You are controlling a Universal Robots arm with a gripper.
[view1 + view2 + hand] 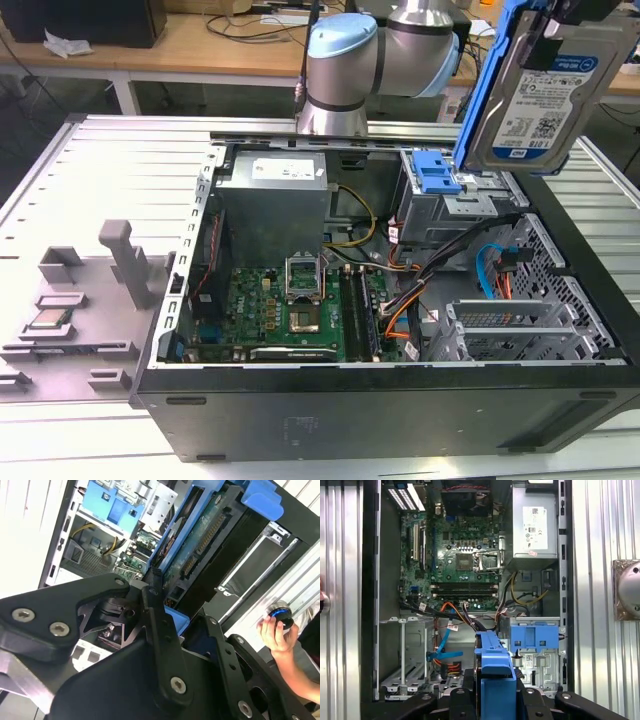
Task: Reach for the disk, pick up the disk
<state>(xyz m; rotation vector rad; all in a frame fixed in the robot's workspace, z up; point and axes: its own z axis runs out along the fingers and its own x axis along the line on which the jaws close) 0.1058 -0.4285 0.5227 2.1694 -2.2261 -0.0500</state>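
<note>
Above the open computer case [400, 400], jaws grip the disk [545, 100] edge-on, long axis nearly upright, label facing outward.

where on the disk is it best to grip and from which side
By its bright blue bracket, across the thin thickness at one short end, coming in edge-on. That is how the gripper holds the disk now: shut on the bracket's end, drive lifted clear above the case. One finger presses on the flat label face, the other on the opposite side; the narrow edges probably fit between the fingers.

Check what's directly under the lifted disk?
The disk, shut in the gripper, hangs above the blue-latched drive cage. Cables show beside it; the cage's inside is hidden.
</note>
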